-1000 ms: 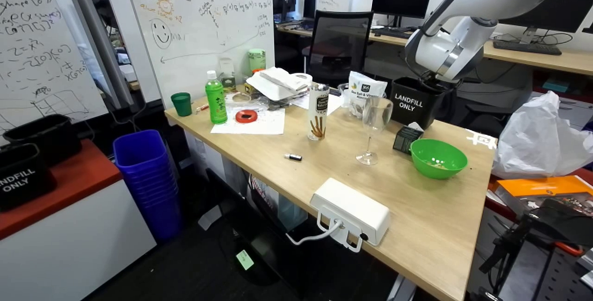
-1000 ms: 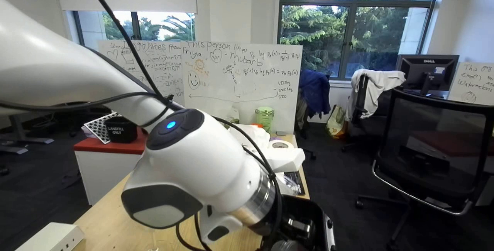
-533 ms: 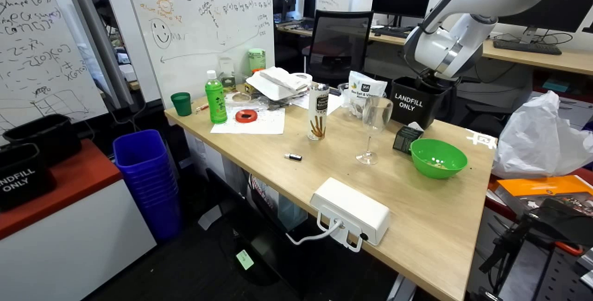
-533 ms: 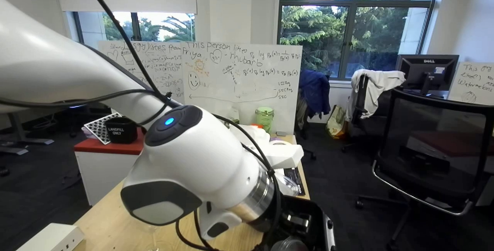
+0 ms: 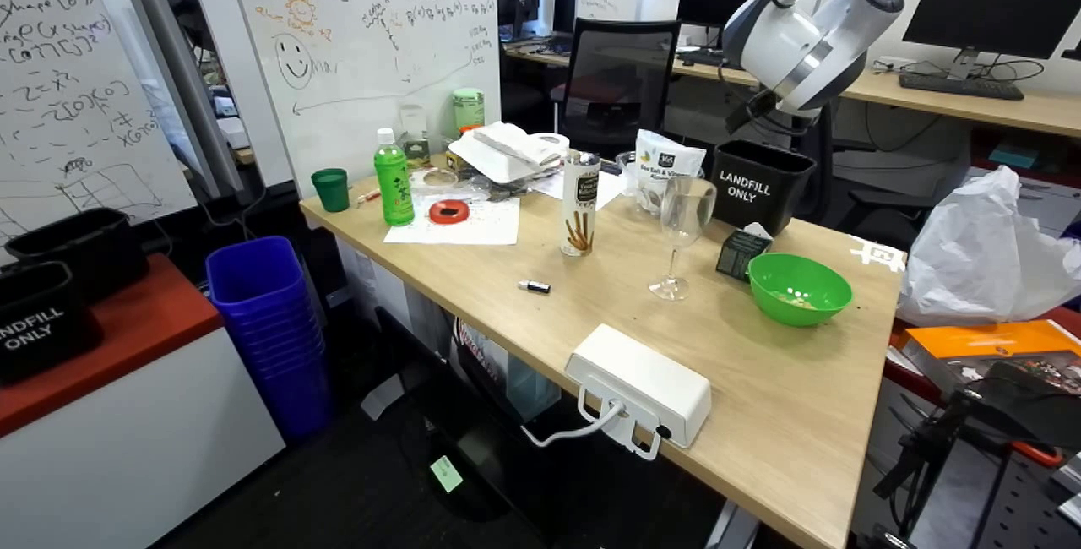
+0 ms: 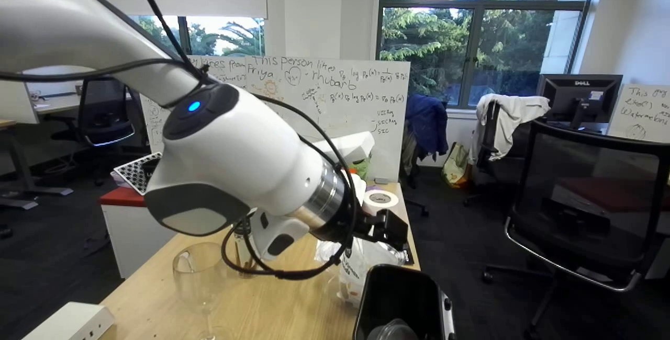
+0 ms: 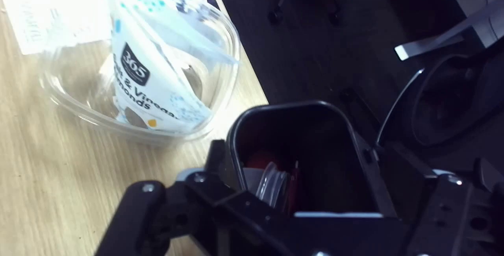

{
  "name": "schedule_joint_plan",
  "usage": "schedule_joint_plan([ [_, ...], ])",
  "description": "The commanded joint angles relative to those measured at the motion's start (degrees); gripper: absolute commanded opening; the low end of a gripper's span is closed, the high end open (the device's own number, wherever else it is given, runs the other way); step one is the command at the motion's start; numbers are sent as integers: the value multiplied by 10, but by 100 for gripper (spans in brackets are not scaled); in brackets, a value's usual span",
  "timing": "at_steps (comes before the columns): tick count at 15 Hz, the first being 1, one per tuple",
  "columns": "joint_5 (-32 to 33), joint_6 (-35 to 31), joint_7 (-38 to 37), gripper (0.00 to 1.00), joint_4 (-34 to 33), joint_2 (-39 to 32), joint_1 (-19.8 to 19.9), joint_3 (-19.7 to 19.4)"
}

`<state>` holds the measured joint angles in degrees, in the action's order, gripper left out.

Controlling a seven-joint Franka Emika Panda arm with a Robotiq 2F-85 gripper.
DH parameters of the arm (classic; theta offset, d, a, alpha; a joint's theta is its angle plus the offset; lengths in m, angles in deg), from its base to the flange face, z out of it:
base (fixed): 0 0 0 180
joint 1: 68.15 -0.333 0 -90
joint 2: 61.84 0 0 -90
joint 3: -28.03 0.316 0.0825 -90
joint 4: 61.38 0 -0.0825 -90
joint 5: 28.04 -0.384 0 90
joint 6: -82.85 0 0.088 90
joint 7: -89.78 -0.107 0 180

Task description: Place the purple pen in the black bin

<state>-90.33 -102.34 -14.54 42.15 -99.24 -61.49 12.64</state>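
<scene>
The black bin (image 5: 760, 186) stands at the table's back corner, marked "LANDFILL ONLY". My gripper (image 6: 392, 227) hangs above and slightly beside it, out of the bin and tilted. In the wrist view the fingers (image 7: 216, 155) stand wide apart with nothing between them, and the bin's opening (image 7: 315, 141) lies beneath. Inside, a slim dark reddish-purple pen-like thing (image 7: 293, 189) with a pale tip leans beside clear plastic lids (image 7: 271, 183). It looks like the purple pen, though the dim bin leaves its colour uncertain.
Beside the bin are a white snack bag (image 7: 145, 82) in a clear plastic tub (image 7: 71, 106), a wine glass (image 5: 686, 211), a dark small box (image 5: 741, 253) and a green bowl (image 5: 798, 289). A tall snack can (image 5: 579, 207) and a black-and-white marker (image 5: 534, 287) are farther along the table.
My gripper, down inside the bin before, has risen clear of it and tilted toward the snack bag side. The bin and the table things have stayed put.
</scene>
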Motion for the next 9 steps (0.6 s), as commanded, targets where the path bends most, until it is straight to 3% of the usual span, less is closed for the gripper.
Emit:
schedule_joint_plan([
  [1,-6,11,90,100,25,52,76,92],
  [4,4,40,157,100,57,75,116,132],
  [9,16,126,280,100,118,94,153,151],
])
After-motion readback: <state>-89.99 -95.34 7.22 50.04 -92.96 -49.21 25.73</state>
